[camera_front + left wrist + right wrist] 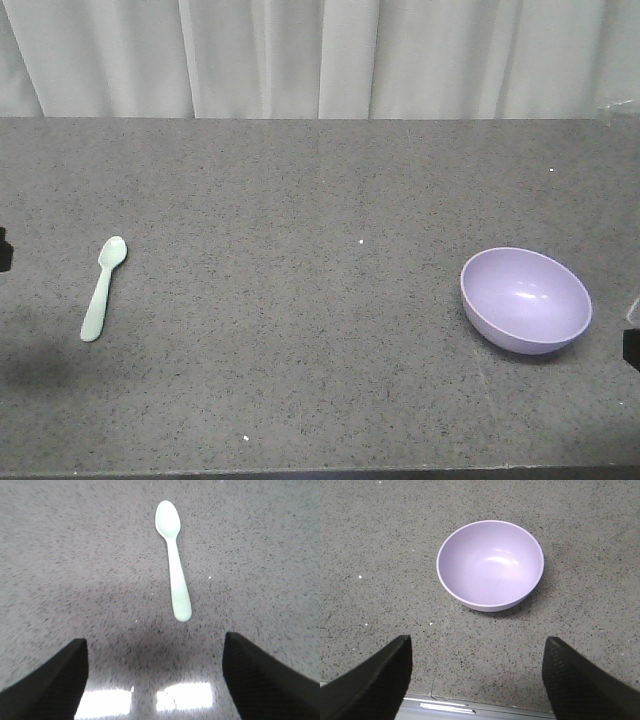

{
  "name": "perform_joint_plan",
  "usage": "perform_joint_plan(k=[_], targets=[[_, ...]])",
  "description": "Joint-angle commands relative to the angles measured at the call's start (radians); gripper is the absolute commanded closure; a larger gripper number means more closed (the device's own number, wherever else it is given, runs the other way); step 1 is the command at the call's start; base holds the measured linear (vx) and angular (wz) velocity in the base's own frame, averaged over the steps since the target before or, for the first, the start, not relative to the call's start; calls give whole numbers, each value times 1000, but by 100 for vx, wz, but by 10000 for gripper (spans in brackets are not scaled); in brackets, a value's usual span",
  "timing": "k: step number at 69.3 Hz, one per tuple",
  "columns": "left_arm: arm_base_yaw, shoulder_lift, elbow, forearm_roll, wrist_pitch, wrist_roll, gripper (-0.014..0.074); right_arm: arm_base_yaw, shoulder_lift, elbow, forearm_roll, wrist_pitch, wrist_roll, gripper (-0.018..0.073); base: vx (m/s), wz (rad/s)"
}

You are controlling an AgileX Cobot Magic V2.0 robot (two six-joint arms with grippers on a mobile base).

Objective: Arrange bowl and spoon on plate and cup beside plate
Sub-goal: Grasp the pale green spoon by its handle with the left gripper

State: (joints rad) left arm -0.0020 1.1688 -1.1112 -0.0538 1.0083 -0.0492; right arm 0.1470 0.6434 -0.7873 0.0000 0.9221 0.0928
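Opening positions: my left end effector [155,642] hangs released and empty, fingers spread wide, pitched down at the spoon [104,288], which lies near the left edge of the desk [320,190] with its handle toward me. My right end effector [477,640], equally wide and empty, hovers over the near edge facing the bowl [525,300], which sits upright by the right edge. Each piece sits before its own arm, likely so neither must reach across. Plate and cup show in no view, so arranging has not begun.
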Motion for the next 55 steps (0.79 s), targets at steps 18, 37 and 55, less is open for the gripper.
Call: perform_joint_plan(k=[18,37,55], targets=[[-60,254,-118,-23,-143,26,74,-4,9,-34,-12,-65,-10,25,0,0],[-106,421,-219,54,-131,-8,74,-4,9,-34,-10,-65,-10,25,0,0],[-106,507,-221,108,-172,-59,74,-4,9,-34,-8,-64,-10,25,0,0]])
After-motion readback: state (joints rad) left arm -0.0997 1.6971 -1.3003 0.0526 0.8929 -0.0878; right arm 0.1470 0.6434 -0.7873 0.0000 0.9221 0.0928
